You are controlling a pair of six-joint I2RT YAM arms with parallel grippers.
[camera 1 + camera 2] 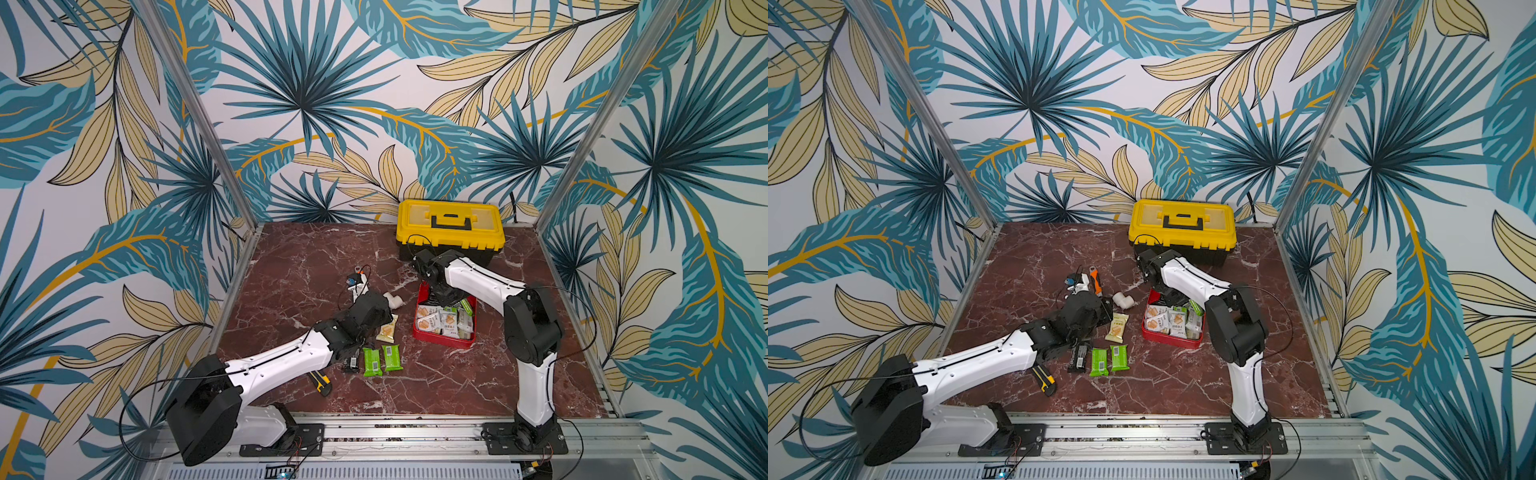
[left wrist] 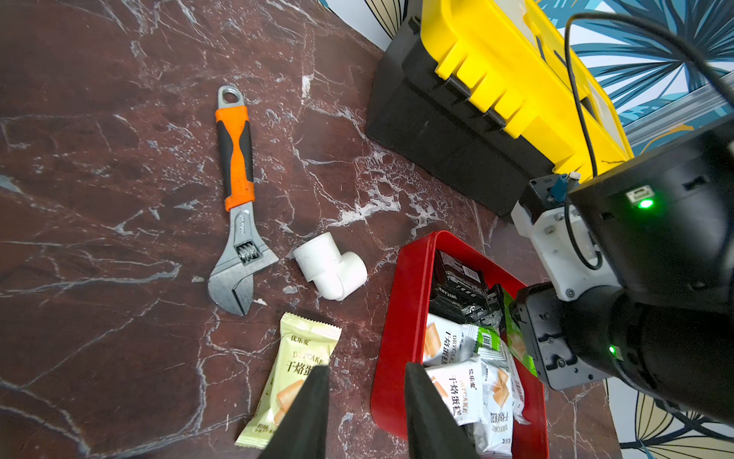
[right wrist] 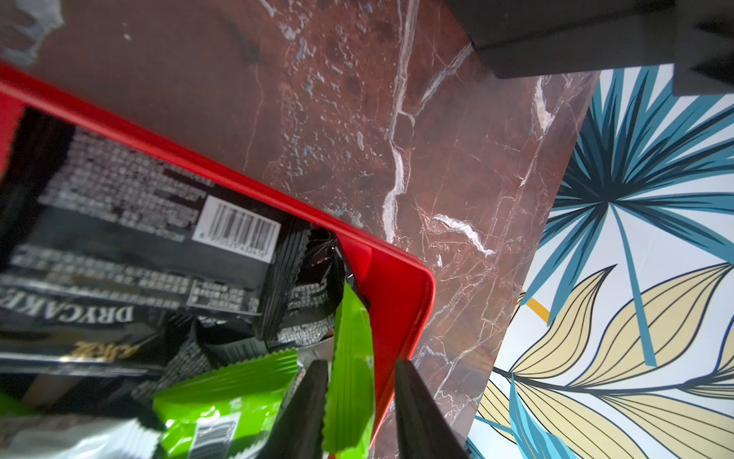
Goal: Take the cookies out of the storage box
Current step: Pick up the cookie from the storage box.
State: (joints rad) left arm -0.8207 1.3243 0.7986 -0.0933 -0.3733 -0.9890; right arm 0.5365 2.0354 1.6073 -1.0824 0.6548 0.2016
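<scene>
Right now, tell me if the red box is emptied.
Not emptied: many cookies fill the storage box; four visible outside.

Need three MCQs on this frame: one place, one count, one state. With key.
1. The elbow lies: A on a shelf; B between wrench and box; C in the box.
2. Number of cookies out on the table: A one; B nine; C four.
3. The left tool is: A open, empty; B shut on a cookie; C shut on the wrench.
Key: B, it sits on the table between them; C, one cream, one black, two green; A, its jaws stand apart, gripping nothing.
</scene>
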